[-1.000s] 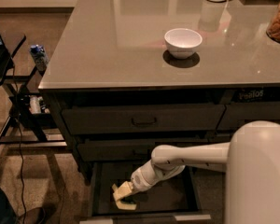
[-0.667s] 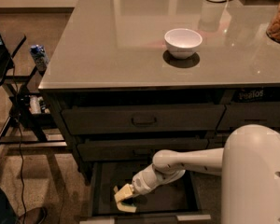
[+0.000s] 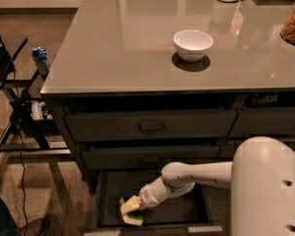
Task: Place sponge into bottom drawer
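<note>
- Gripper point(image 3: 130, 206) inside bottom drawer point(image 3: 185, 211), front-left, low.
- Sponge point(image 3: 134, 220) on drawer floor at front rim, just under gripper; contact unclear.
- Gripper opening: can't tell.

Sponge point(image 3: 133, 220) is inside open bottom drawer point(image 3: 189, 211), just below end effector point(image 3: 129, 205).

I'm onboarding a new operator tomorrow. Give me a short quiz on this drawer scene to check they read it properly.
1. True or false: the deep dark grey-green metal bottom drawer stands open.
2. Where is the robot's pale two-finger gripper? A) raised in the air B) down inside the bottom drawer C) out of view
3. Fill in: seen from the camera, the small yellow foam sponge lies in the drawer's front-____ corner.
Key: 1 true; 2 B; 3 left.
</note>
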`<state>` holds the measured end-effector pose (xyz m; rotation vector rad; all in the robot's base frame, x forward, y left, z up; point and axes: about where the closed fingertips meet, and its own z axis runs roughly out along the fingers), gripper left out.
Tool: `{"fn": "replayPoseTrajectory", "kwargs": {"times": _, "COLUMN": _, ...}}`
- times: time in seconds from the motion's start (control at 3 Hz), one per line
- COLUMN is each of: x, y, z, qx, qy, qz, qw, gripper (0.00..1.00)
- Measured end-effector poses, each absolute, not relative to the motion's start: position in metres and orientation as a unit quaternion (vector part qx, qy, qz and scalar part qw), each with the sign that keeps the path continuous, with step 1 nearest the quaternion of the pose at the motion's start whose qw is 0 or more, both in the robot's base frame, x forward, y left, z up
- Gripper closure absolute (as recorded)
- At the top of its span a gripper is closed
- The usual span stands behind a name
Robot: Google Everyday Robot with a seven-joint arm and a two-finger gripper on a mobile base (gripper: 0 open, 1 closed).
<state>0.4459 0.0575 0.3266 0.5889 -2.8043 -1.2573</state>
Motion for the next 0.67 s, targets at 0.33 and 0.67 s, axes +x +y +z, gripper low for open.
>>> {"fn": "replayPoseTrajectory", "kwargs": {"times": 0.33, "x": 0.454, "y": 0.058, "z": 0.286, "qx": 0.149, "qy": -0.898, "qz": -0.413, "qw": -0.001, "gripper": 1.00}}
{"fn": "replayPoseTrajectory", "kwargs": {"times": 0.67, "x": 0.476, "y": 0.064, "z": 0.241, "qx": 0.105, "qy": -0.901, "qz": -0.421, "qw": -0.007, "gripper": 1.00}}
